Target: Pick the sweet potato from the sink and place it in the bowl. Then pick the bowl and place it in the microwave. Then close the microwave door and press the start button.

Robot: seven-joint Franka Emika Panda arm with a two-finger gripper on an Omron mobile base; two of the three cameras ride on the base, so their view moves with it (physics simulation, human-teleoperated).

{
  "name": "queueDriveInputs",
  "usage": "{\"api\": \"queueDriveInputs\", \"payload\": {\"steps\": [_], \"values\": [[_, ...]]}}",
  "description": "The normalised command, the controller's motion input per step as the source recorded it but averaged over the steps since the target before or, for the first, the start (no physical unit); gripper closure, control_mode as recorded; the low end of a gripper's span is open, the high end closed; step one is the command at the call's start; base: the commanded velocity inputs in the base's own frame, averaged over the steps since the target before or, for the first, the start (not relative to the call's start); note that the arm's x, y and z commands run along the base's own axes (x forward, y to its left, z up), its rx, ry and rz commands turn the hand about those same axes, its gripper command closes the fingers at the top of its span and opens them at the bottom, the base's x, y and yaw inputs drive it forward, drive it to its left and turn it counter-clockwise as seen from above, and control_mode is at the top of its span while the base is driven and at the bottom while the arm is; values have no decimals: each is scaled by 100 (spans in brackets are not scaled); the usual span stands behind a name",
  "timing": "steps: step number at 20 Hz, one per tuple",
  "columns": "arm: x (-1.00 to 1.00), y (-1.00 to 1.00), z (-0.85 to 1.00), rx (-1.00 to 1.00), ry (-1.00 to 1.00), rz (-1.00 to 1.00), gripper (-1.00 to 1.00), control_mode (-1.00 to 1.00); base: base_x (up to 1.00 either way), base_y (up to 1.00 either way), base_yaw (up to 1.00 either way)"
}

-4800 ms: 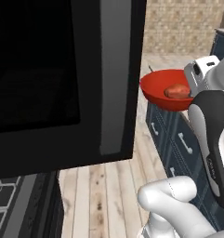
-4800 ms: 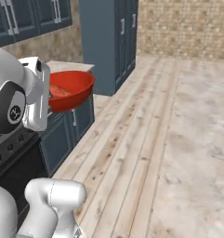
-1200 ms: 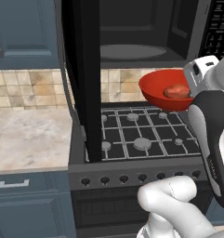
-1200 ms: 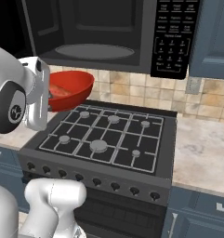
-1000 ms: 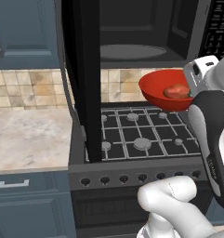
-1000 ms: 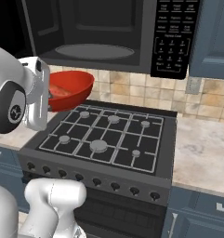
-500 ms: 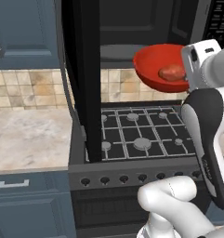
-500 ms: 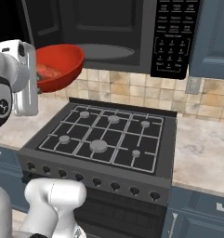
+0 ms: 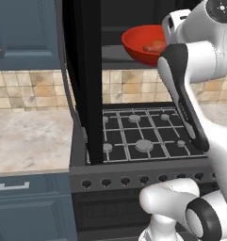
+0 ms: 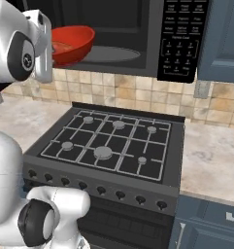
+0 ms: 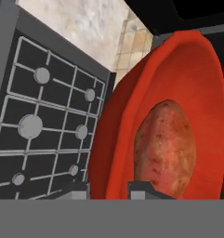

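Gripper (image 11: 108, 188) is clamped on the near rim of the bowl (image 11: 178, 83), one finger tip outside the wall, one inside. Bowl (image 9: 144, 44) is held raised at the mouth of the microwave (image 10: 138, 29), over the cavity floor edge; contact with that floor cannot be told. Sweet potato (image 11: 165, 146) is seen lying inside the bowl, against the inner fingertip. Door (image 9: 84, 70) is swung wide open, edge-on at left. Stove (image 10: 113, 141) is below, well apart.
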Motion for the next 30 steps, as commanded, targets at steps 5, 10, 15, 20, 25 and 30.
{"api": "queueDriveInputs", "payload": {"steps": [5,10,15,20,25,30], "values": [[99,-14,-12,0,0,0,100,-100,0,0,0],[98,-10,-28,0,1,0,100,-100,0,0,0],[95,-3,-31,0,5,0,100,-100,0,0,0],[87,0,-17,0,5,0,100,-100,0,0,0],[69,-9,0,0,0,0,100,-100,0,0,0],[67,-10,0,0,0,0,100,-100,0,0,0]]}}
